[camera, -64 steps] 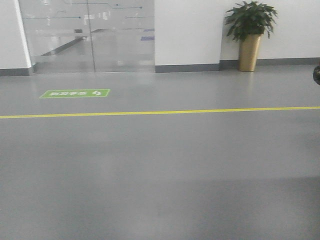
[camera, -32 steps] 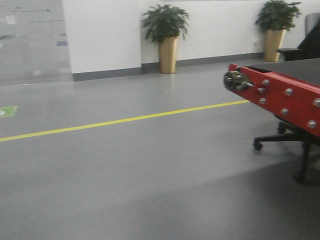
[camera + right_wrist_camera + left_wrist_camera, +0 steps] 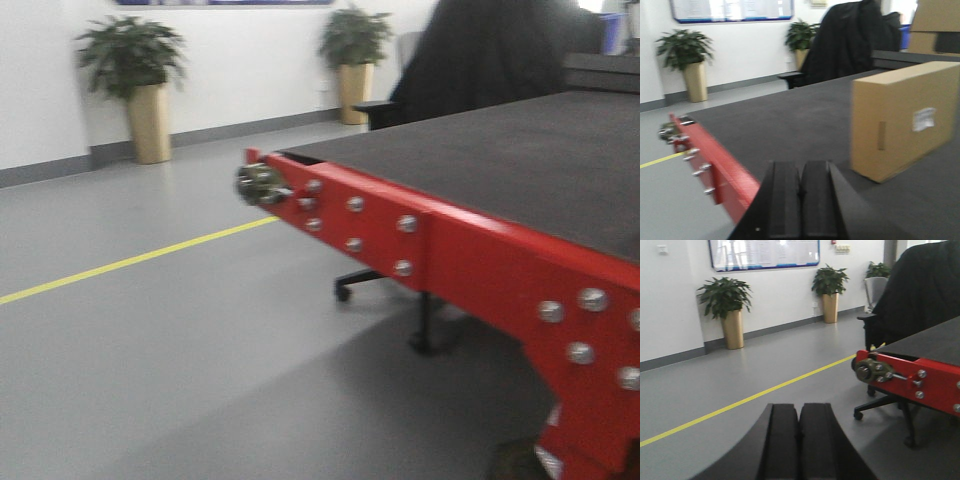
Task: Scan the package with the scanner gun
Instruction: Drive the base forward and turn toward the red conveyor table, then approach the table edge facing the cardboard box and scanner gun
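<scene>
Left gripper (image 3: 799,440): bottom centre of left wrist view, fingers pressed together, empty. Right wrist view: red conveyor frame (image 3: 715,155), lower left; right gripper (image 3: 801,200), bottom centre, fingers together, empty; package (image 3: 905,117), right side, standing on black belt (image 3: 790,115), white label (image 3: 924,119) facing camera.

Floor (image 3: 150,380): smooth grey, faint sheen, one yellow line (image 3: 130,262) crossing it.
Wall (image 3: 675,300): white, grey skirting (image 3: 670,361) at base; blue-framed notice board (image 3: 765,252) mounted high.
Potted plant (image 3: 140,90) in tall gold planter against the wall; second plant (image 3: 355,60) further right.
Dark tabletop (image 3: 520,150), red bolted side rail (image 3: 450,250).
Office chair (image 3: 880,404) behind it, dark coat (image 3: 925,295) draped over.
</scene>
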Controlling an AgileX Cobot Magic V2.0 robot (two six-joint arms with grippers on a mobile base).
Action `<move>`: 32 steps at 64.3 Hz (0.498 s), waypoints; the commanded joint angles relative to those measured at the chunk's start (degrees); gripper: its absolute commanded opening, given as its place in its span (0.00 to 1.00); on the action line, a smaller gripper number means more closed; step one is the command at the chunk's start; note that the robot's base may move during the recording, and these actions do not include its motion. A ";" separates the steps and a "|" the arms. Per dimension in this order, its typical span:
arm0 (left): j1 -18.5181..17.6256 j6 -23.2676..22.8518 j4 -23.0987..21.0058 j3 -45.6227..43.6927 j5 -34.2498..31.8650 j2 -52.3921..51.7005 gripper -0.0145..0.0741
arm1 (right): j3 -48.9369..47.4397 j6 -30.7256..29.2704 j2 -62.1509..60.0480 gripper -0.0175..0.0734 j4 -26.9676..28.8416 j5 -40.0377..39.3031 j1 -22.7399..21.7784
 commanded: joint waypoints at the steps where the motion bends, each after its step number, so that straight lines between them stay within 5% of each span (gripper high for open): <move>1: -0.24 -0.33 -0.40 -0.16 -0.86 -0.24 0.04 | -0.14 -0.15 -0.22 0.01 -0.48 -1.27 -0.07; 32: -0.24 -0.33 -0.40 -0.16 -0.86 -0.24 0.04 | -0.14 -0.15 -0.22 0.01 -0.48 -1.27 -0.06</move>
